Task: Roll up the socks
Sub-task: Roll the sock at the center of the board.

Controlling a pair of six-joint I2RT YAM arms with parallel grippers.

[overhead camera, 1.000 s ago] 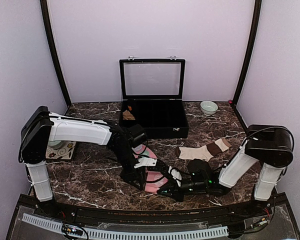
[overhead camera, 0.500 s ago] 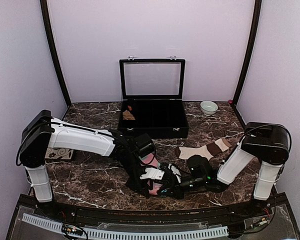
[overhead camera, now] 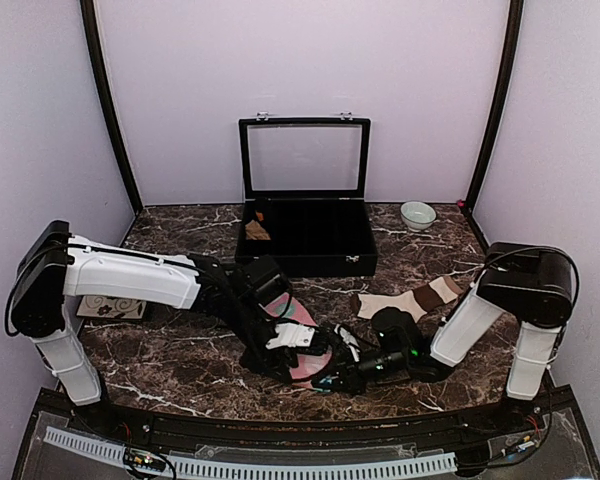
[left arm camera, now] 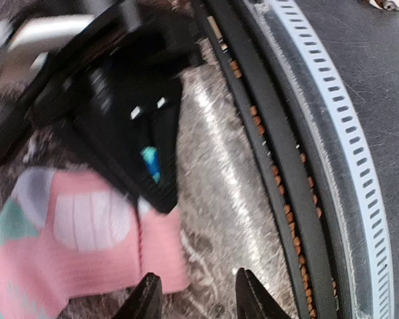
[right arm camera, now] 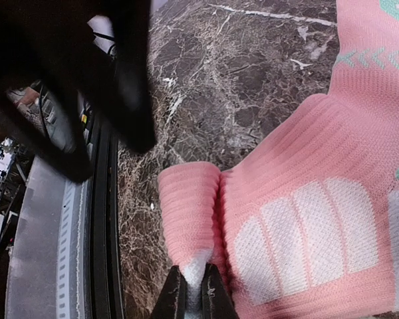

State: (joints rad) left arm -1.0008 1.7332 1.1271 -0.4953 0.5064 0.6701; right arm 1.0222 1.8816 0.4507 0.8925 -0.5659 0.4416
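Observation:
The pink sock (right arm camera: 306, 199) with white and mint patches lies on the marble near the front edge, also seen in the top view (overhead camera: 308, 366). Its near end is folded over into a small roll. My right gripper (right arm camera: 194, 292) is shut on the white edge of that fold and lies low at the sock's near end (overhead camera: 332, 378). My left gripper (left arm camera: 198, 299) is open over the marble, its left fingertip (left arm camera: 148, 299) beside the pink sock's corner (left arm camera: 86, 232); it hangs over the sock (overhead camera: 302, 340). The cream-beige sock (overhead camera: 400, 302) with brown bands lies flat to the right, untouched.
A black box (overhead camera: 355, 262) with its lid up stands at the back centre, a small tan bundle (overhead camera: 258, 230) in its left compartment. A pale bowl (overhead camera: 417, 215) sits back right. A patterned pad (overhead camera: 110, 306) lies at the left. The table's front rail (left arm camera: 359, 173) runs close by the sock.
Both arms have stayed low over the pink sock. The right gripper has stayed shut on the sock's end; the left gripper has barely moved.

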